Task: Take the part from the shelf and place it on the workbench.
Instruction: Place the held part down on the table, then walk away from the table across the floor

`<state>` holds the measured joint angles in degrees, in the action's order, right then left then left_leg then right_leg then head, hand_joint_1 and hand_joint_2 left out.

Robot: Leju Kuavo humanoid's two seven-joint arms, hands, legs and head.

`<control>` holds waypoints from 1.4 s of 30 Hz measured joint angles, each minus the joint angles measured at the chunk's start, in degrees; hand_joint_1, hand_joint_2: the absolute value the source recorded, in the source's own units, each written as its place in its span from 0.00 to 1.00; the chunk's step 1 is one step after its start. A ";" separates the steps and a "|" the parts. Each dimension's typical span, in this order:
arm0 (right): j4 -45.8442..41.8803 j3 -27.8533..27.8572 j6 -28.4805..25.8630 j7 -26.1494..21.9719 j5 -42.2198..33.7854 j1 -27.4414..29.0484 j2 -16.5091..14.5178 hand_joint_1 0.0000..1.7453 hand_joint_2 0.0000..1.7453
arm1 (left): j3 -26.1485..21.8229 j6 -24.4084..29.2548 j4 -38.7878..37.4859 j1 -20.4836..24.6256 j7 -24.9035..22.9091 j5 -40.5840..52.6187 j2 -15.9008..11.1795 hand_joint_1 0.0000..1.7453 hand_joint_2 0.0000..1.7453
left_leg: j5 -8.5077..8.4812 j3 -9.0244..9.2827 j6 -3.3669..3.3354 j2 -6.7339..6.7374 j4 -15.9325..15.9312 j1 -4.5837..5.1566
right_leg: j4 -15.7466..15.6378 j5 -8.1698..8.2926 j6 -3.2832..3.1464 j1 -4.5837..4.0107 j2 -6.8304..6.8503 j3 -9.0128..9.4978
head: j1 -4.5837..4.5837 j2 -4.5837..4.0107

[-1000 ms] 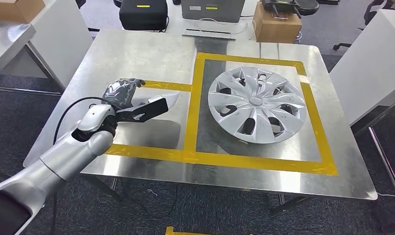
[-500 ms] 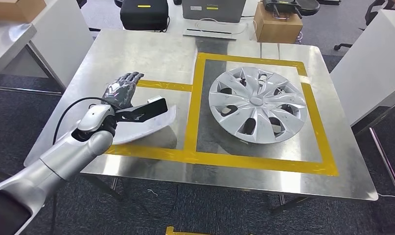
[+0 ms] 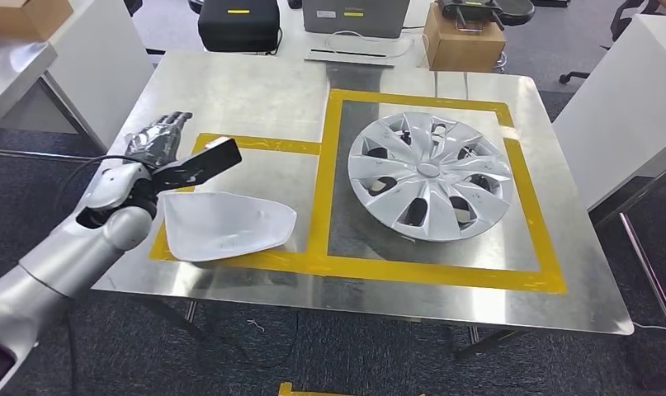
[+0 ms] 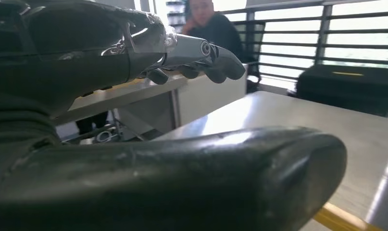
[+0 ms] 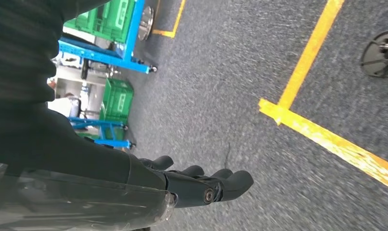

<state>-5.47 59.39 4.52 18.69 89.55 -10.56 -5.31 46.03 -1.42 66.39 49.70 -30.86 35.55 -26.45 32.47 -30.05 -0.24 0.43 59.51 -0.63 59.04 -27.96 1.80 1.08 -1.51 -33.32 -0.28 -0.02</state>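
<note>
Since a second ago: left hand (image 3: 156,142) withdrawn, white part (image 3: 224,224) released onto workbench (image 3: 255,91) just beside it. Left wrist view: fingers (image 4: 216,55) spread, holding nothing. Right wrist view: right hand (image 5: 192,185) hangs empty. Placement looks done; you retract next.

- Bench (image 3: 230,91): brushed metal top, marked with yellow tape (image 3: 432,272) forming rectangular zones.
- Floor (image 3: 379,355): dark grey carpet; yellow floor lines (image 5: 321,137).
- Beyond the bench: black case (image 3: 238,25), cardboard box (image 3: 464,41), white panels (image 3: 626,107).
- Blue racks holding green crates (image 5: 117,98).
- Bright slatted windows (image 4: 326,33).
</note>
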 joint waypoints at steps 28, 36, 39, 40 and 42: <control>0.00 1.92 0.20 2.37 -0.93 3.12 -1.19 0.00 1.00 | -72.53 -1.12 25.77 -59.57 -7.25 -7.84 -27.34 0.00 0.00 | 0.93 1.00 0.51 2.13 -0.43 -0.32 | 0.15 -0.45 -0.66 -0.20 -2.01 0.20 | -0.05 0.00; -0.02 2.05 0.97 5.65 0.40 2.80 -1.17 0.00 1.00 | -80.85 3.24 25.86 -64.70 -5.72 -8.74 -21.01 0.00 0.00 | 0.93 1.03 0.50 0.92 -0.43 -0.28 | 0.04 -0.66 -0.67 -0.25 -1.01 0.54 | -0.07 0.00; -0.02 2.05 0.91 5.50 0.45 2.51 -0.94 0.00 1.00 | -80.74 7.06 25.36 -64.84 -4.52 -10.19 -18.60 0.00 0.00 | 0.92 1.06 0.50 0.47 -0.43 -0.25 | 0.01 -0.75 -0.62 -0.25 -0.65 0.68 | -0.08 0.00; -0.02 2.05 0.85 5.31 0.46 2.42 -0.87 0.00 1.00 | -80.54 8.36 24.99 -64.87 -3.97 -10.87 -17.81 0.00 0.00 | 0.92 1.06 0.50 0.36 -0.42 -0.24 | 0.00 -0.75 -0.62 -0.25 -0.57 0.71 | -0.09 0.00; -0.03 2.05 0.70 4.79 0.47 2.29 -0.78 0.00 1.00 | -79.99 10.78 23.85 -64.90 -2.80 -12.22 -16.28 0.00 0.00 | 0.91 1.06 0.49 0.19 -0.42 -0.24 | -0.01 -0.76 -0.62 -0.26 -0.47 0.74 | -0.09 0.00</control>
<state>-5.50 61.43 5.22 23.48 90.02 -8.27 -6.09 -33.95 9.36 90.24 -15.20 -33.66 23.33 -42.73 33.39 -28.99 0.25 0.62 59.09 -0.87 59.03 -28.73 1.18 0.82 -1.98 -32.58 -0.37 -0.02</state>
